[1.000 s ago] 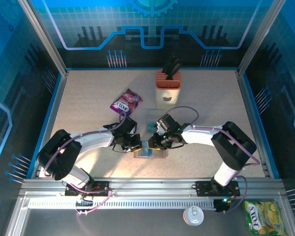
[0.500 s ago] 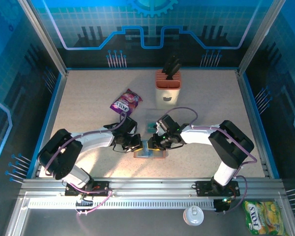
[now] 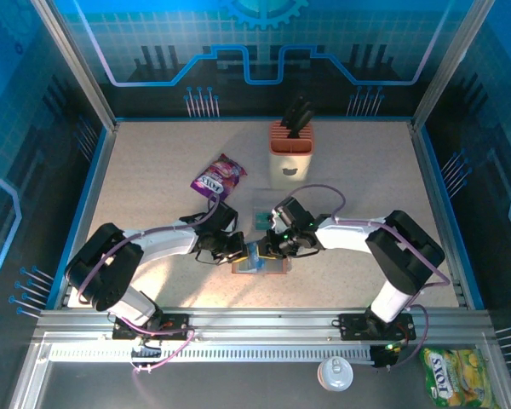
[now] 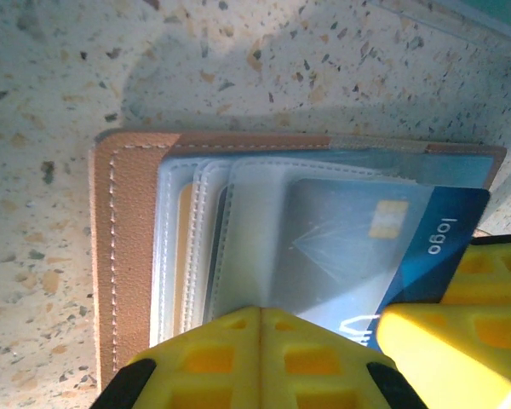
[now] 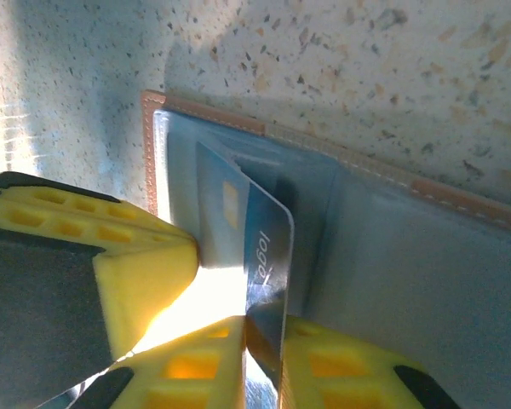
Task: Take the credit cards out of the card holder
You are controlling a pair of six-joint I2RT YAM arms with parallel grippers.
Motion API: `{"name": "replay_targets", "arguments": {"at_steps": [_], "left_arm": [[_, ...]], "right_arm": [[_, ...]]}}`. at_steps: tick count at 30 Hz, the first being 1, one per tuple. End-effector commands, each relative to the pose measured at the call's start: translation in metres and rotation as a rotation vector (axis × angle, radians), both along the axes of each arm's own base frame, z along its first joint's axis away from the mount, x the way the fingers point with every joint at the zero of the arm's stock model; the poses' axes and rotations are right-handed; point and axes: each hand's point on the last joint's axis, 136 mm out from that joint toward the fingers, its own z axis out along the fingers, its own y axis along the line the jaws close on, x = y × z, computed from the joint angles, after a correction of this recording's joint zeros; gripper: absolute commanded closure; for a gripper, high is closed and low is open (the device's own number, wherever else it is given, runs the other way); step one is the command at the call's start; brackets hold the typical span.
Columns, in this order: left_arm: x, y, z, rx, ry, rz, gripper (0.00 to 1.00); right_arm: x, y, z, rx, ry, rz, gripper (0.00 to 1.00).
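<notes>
We are looking down at the holder point(image 3: 261, 267), which is lying open on the table point(image 3: 153, 179) near its front edge, between the 2 arms. The left gripper point(image 3: 238, 252) is meeting it from the left and the right gripper point(image 3: 269, 249) from the right. A packet point(image 3: 220, 176) and a knife block point(image 3: 289, 153) are standing well behind.

From the left wrist, we are seeing the holder point(image 4: 123, 256) lying flat, brown rim around pale pockets. A blue card point(image 4: 434, 247) is sticking partway out of 1 pocket. The left gripper point(image 4: 261, 328) is pressing its 2 yellow fingers together with nothing between them, over the holder's pockets.

From the right wrist, we are seeing the card point(image 5: 264, 247) tilting up out of the holder point(image 5: 392, 256). The right gripper point(image 5: 266, 334) is clamping the card's free end between its 2 fingers.
</notes>
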Motion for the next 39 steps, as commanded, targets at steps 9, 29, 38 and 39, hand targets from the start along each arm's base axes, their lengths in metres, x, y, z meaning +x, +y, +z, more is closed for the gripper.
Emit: {"name": "replay_targets", "arguments": {"at_steps": [9,29,38,39], "left_arm": [[-0.007,0.012,-0.008,0.062,0.038,0.007,0.93],[0.015,0.022,0.052,0.032,-0.152,0.05,0.77],[0.02,0.054,0.077,0.043,-0.245,0.115,0.61],[0.02,0.057,0.08,0.045,-0.254,0.12,0.59]], "right_arm": [[-0.003,-0.022,0.004,-0.026,-0.014,-0.028,0.88],[0.008,-0.051,0.04,-0.115,-0.156,0.035,0.95],[0.03,-0.071,0.077,-0.269,-0.325,0.209,0.96],[0.032,-0.072,0.081,-0.287,-0.346,0.25,0.96]]}}
